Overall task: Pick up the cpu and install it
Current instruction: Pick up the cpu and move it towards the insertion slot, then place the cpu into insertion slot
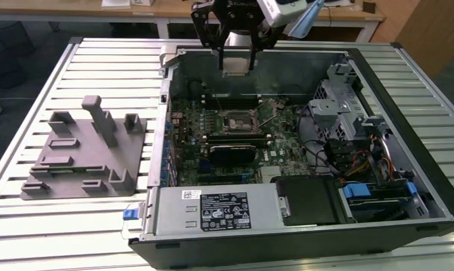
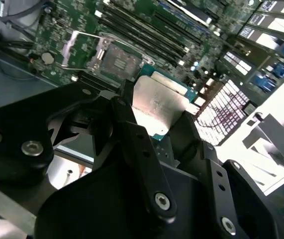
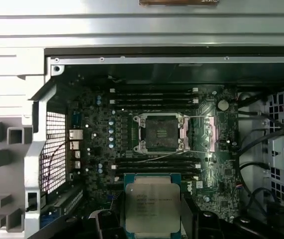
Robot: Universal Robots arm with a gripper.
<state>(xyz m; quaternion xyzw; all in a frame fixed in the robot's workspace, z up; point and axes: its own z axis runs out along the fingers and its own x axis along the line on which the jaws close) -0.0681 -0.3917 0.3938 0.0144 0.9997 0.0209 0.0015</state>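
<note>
Exterior view: the gripper [image 1: 237, 61] hangs above the twelve o'clock edge of the open computer case [image 1: 436, 186], its fingers [image 2: 132, 134] clamped on the cpu [image 1: 237, 66], held clear above the motherboard [image 1: 186, 132]. The open socket [image 1: 240, 119] lies toward six o'clock of the chip, well apart. Both wrist views show its silver top.

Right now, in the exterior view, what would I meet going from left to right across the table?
Grey plastic fixture → cpu gripped in the claw, raised over the open case → metal drive cage inside the case.
</note>
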